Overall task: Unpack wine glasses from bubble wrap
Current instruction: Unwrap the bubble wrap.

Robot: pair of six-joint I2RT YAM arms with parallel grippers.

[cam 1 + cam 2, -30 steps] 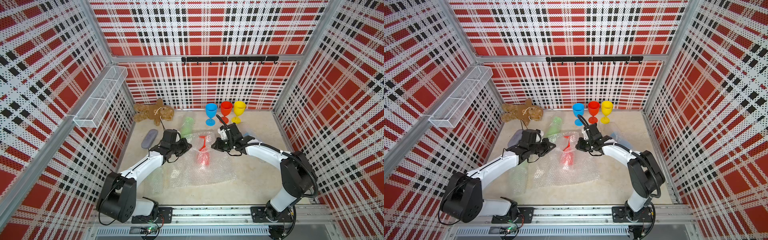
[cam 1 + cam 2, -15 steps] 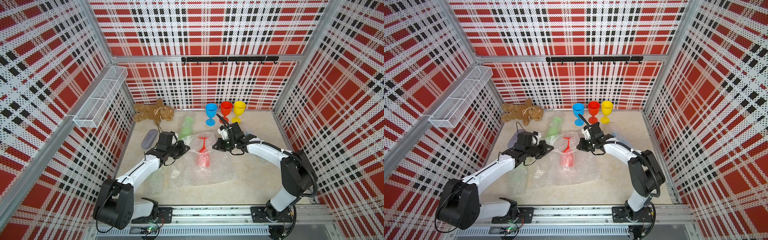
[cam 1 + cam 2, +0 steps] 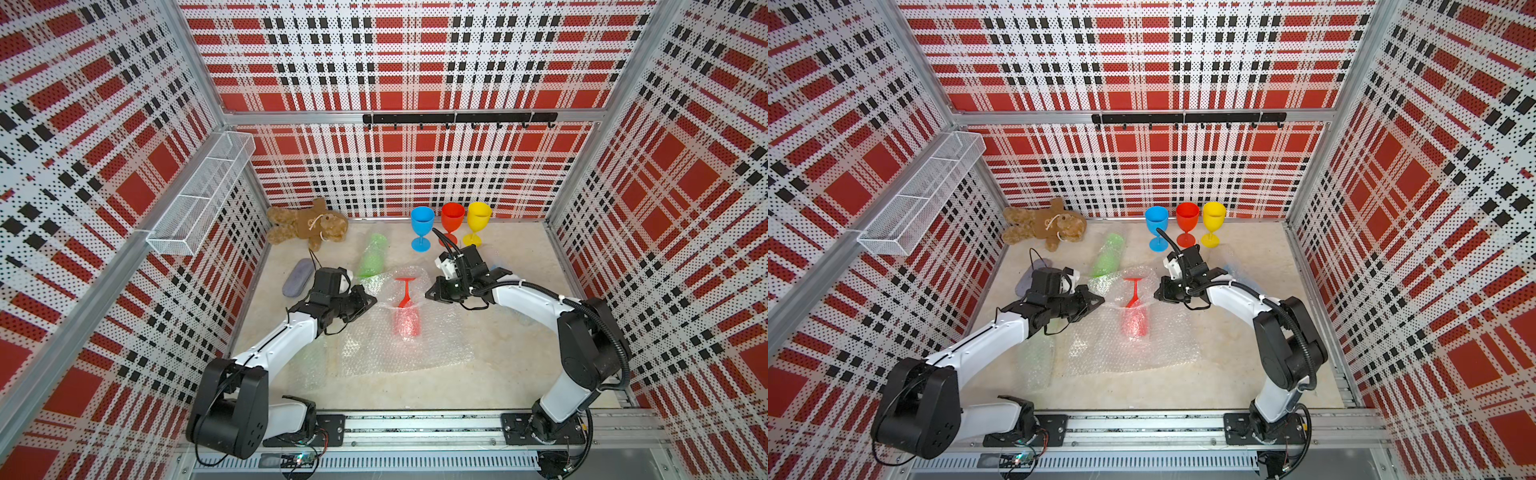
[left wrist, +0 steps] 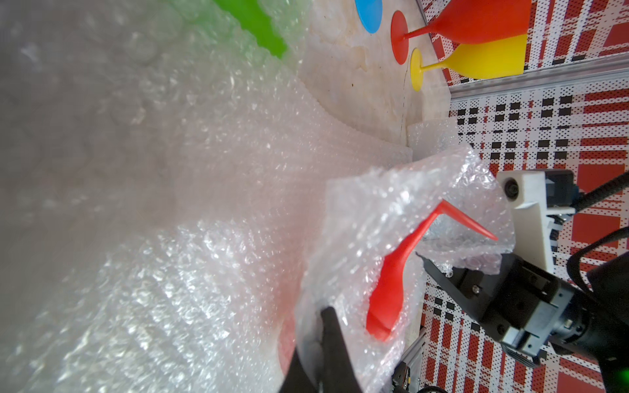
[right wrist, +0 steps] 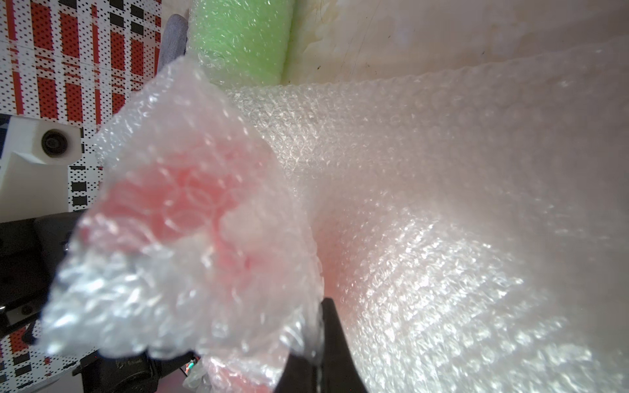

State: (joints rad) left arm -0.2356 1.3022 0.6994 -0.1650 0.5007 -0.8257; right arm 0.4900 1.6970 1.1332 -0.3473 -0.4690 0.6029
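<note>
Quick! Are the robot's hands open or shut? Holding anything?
Left gripper: shut, pinching one side of the bubble wrap around the red goblet.
Right gripper: shut, pinching the other side of that bubble wrap.

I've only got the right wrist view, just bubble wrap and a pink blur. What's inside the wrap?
Observer: A red glass lying down, foot and stem bare, bowl under the wrap.
Operator: Where's the left gripper?
Observer: The left gripper is shut on the wrap, on the glass's other side.
Operator: Any glasses unpacked already?
Observer: Three stand upright at the back: blue glass, second red glass, yellow glass.
</note>
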